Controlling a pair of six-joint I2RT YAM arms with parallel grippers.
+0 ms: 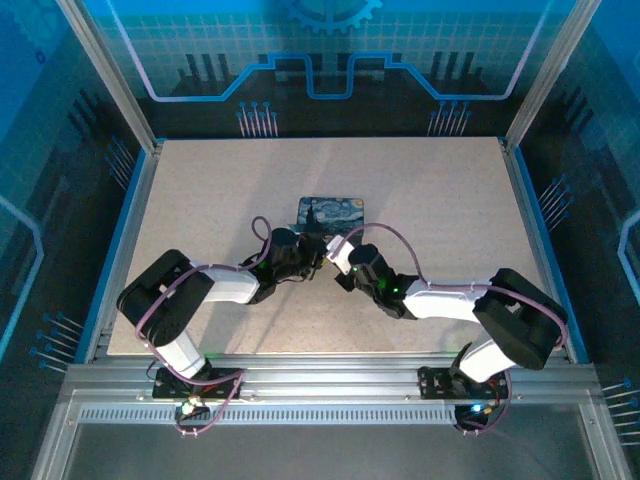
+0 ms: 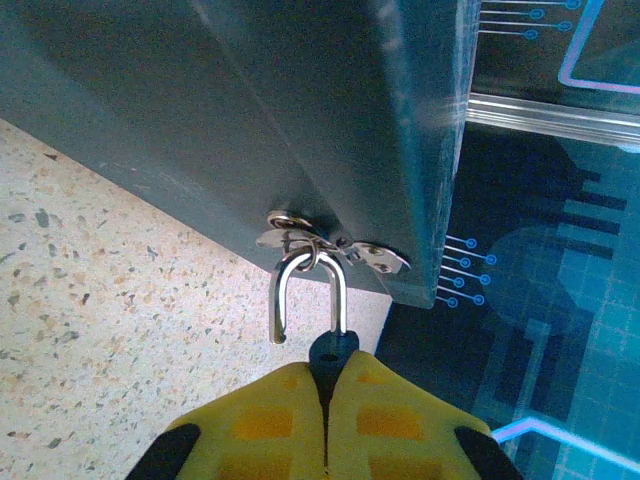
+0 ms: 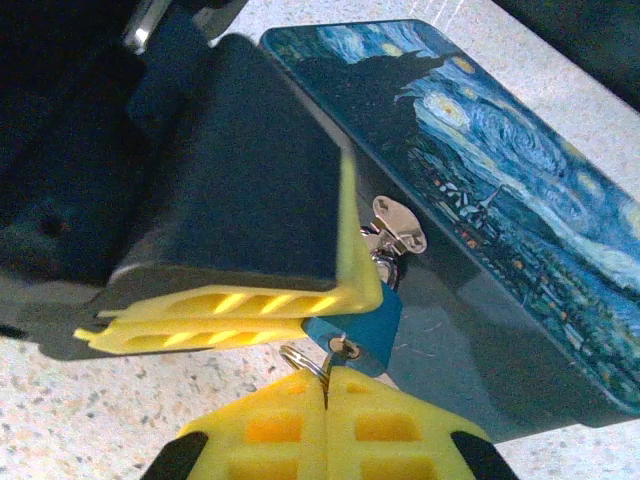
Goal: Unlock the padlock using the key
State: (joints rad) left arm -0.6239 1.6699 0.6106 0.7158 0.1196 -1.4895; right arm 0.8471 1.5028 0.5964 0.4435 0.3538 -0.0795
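The padlock's blue body (image 2: 333,352) is pinched between my left gripper's (image 2: 327,372) yellow fingers, which are shut on it. Its silvery shackle (image 2: 341,290) hooks through the tin's metal hasp (image 2: 380,257), and the shackle's left leg hangs free of the body. In the right wrist view the padlock (image 3: 365,322) pokes out under the left fingers (image 3: 230,300). The key (image 3: 343,349) sits in the keyhole, its ring (image 3: 298,358) beside it, and my right gripper (image 3: 327,376) is shut on it. Both grippers (image 1: 312,250) (image 1: 338,254) meet just in front of the tin.
The Starry Night tin (image 1: 331,211) lies mid-table, its dark side wall (image 2: 250,120) close above the left fingers. Speckled tabletop (image 1: 430,200) spreads around it. Blue rails (image 1: 530,220) and glass walls border the table.
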